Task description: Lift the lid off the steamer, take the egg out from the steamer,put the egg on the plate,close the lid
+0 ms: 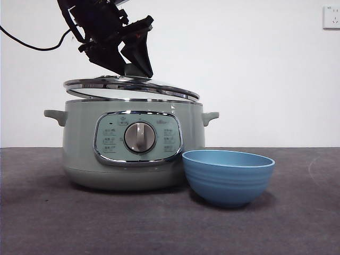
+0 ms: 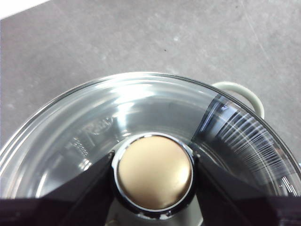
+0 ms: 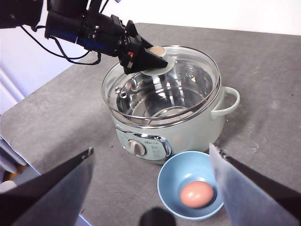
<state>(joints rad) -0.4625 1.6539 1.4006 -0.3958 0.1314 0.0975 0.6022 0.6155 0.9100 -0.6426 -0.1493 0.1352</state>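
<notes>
from my remote station, nearest in the front view i see the plate (image 1: 228, 176), a blue bowl upright on the grey table (image 1: 48, 223), at about 4 o'clock from the steamer (image 1: 133, 146) and just beside its base; whether they touch i cannot tell. the right wrist view shows the egg (image 3: 196, 194) lying inside the plate, its long axis roughly level, running 3 to 9 o'clock in that picture. the right gripper (image 3: 150, 188) hovers high above, jaws spread well apart, holding nothing. behind the plate the steamer stands upright, its dial facing the front camera. the lid (image 1: 131, 86) sits tilted over the steamer's mouth, the side towards 9 o'clock raised clear of the rim, the 3 o'clock side low and close to it. the left gripper (image 2: 154, 173) is clamped on the lid's knob (image 2: 154, 172), one jaw on each side.
</notes>
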